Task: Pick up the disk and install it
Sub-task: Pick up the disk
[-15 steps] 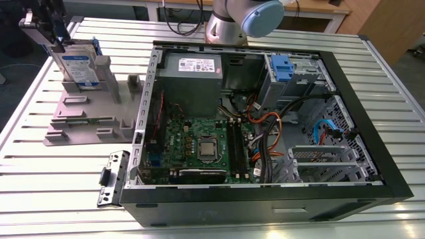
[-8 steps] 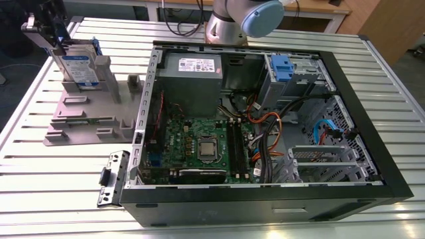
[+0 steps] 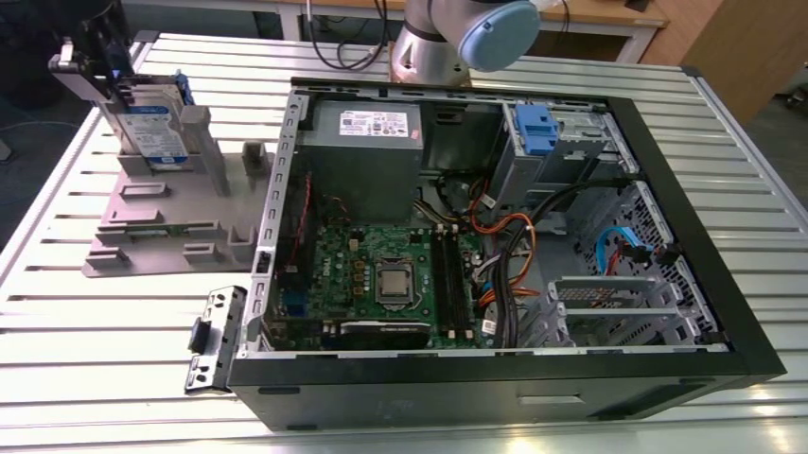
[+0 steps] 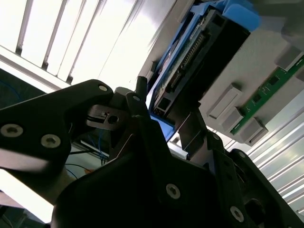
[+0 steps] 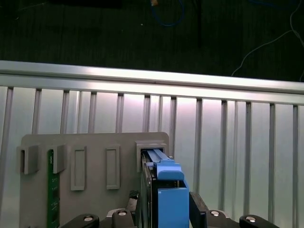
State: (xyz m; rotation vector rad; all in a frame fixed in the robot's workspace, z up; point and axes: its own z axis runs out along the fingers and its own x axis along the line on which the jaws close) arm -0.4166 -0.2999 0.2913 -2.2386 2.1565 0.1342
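Second wrist view puts your gripper (image 4: 164, 111) astride the end of the disk (image 4: 204, 52); whether it clamps the disk or merely brackets it, you cannot tell. The disk stands upright on edge in the grey stand (image 5: 95, 142) on the slatted table (image 5: 237, 133). Further off, toward the exterior view's right, the open computer case (image 3: 505, 383) lies on its side.

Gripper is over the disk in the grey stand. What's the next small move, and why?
Probably a short straight lift, with no sideways drift. The disk stands on edge in the grey stand, the gripper straddles it in both wrist views, and a post rises close beside it, so tilting could jam it.
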